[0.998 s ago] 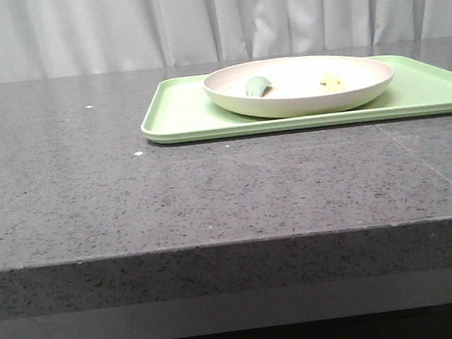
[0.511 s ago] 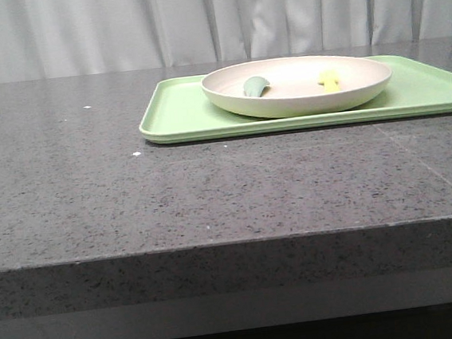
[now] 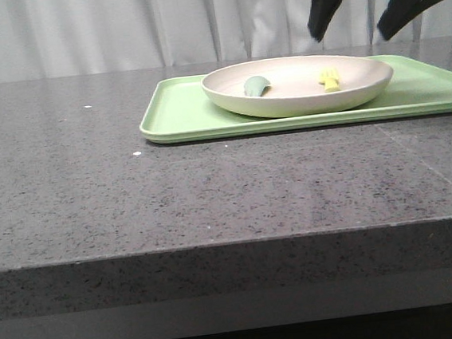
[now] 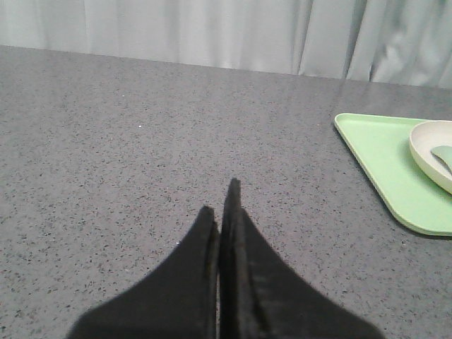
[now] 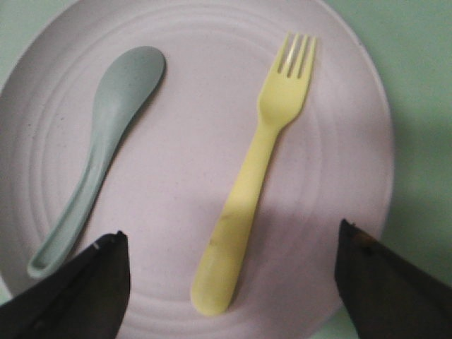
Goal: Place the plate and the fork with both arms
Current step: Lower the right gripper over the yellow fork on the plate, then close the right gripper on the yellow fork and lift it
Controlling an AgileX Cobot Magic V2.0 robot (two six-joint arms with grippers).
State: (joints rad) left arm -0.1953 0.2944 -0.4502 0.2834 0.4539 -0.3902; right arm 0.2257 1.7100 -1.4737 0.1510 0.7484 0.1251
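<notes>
Hovering spread wide above the plate, the right pincer grasps nothing; the fork lies inside beside a grey-green spoon, on the green tray. The left pincer hangs clenched over the tabletop.

Plate: matt, off-white, faint concentric ridges. Fork and grey-green spoon: smooth matt plastic, spoon finely speckled. Tray: smooth light green plastic; table: polished speckled grey stone.
</notes>
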